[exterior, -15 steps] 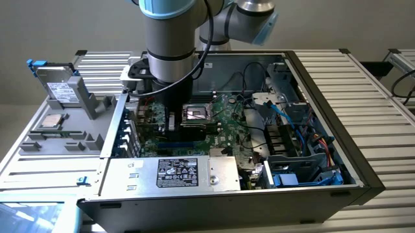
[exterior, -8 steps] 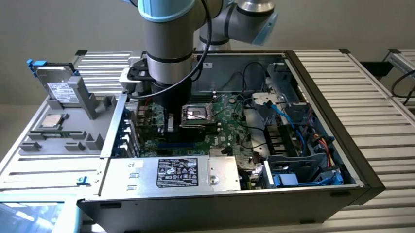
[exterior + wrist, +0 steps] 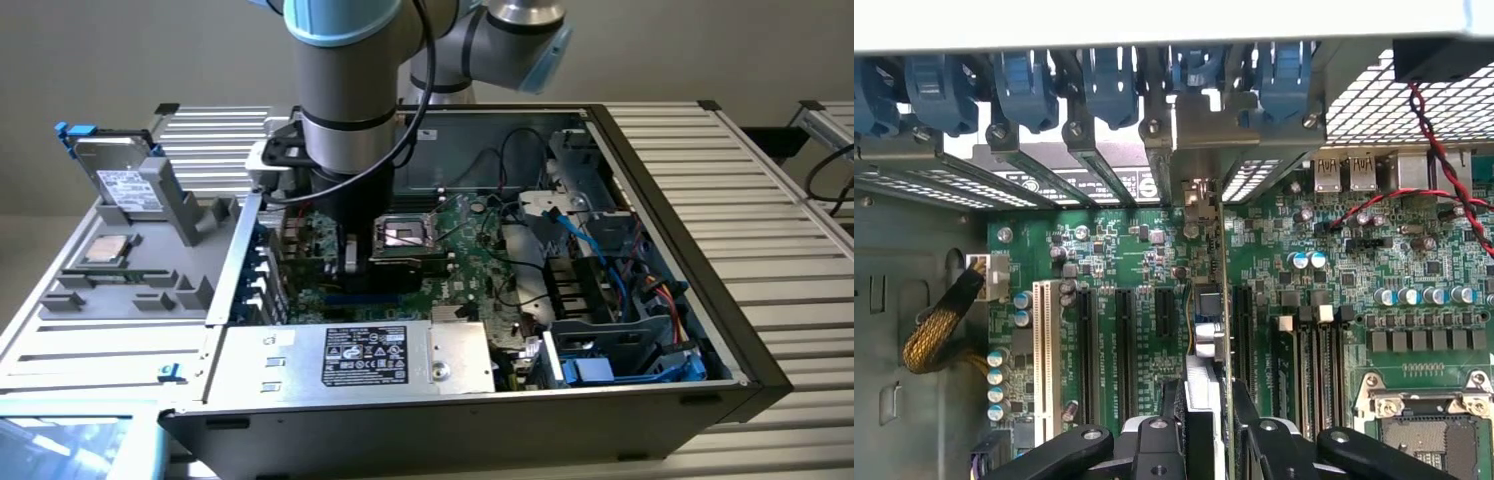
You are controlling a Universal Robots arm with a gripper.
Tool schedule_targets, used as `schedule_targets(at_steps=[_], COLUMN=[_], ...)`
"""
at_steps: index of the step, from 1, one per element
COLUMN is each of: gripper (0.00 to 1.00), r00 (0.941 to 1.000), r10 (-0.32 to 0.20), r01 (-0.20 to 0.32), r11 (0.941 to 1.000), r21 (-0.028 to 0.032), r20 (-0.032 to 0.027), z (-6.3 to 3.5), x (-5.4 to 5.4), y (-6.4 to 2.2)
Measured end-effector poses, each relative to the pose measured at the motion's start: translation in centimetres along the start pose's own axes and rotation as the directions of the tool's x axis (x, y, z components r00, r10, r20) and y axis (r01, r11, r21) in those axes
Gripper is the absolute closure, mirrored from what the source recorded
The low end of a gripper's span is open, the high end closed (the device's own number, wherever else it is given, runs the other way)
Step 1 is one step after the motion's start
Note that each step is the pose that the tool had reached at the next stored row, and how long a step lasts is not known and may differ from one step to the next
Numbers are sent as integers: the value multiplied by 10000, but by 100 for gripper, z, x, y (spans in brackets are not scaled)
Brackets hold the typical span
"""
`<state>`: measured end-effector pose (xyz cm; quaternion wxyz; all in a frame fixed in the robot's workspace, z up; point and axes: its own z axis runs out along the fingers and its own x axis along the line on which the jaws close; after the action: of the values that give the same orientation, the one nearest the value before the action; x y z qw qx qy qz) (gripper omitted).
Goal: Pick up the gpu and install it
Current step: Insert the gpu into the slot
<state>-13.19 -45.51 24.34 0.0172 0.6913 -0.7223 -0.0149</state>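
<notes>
Fingers (image 3: 1154, 445) pinch the gpu (image 3: 1206, 335) edge-on between them

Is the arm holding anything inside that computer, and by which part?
Yes: its tool clamps the flat green expansion card by the edge facing away from the green motherboard.

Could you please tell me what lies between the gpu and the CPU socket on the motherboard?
In the wrist view, black memory slots lie between the gpu and the CPU socket.
</notes>
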Motion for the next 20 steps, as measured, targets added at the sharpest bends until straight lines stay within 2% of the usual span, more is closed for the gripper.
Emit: schedule_targets(at_steps=[3,7,11,16,18,20], gripper=[71,71,71,71,71,71], r00=[10000,10000,10000,9999,9999,9999], r10=[2,2,5,5,10,9], r01=[-2,-2,-5,-5,-9,-8], r11=[10000,10000,10000,10000,10000,10000], r21=[0,0,6,7,11,11], r20=[-35,-39,-88,-110,-163,-170], z=[12,12,14,14,17,17], x=[0,0,-21,-21,-24,-23], y=[3,3,5,9,12,12])
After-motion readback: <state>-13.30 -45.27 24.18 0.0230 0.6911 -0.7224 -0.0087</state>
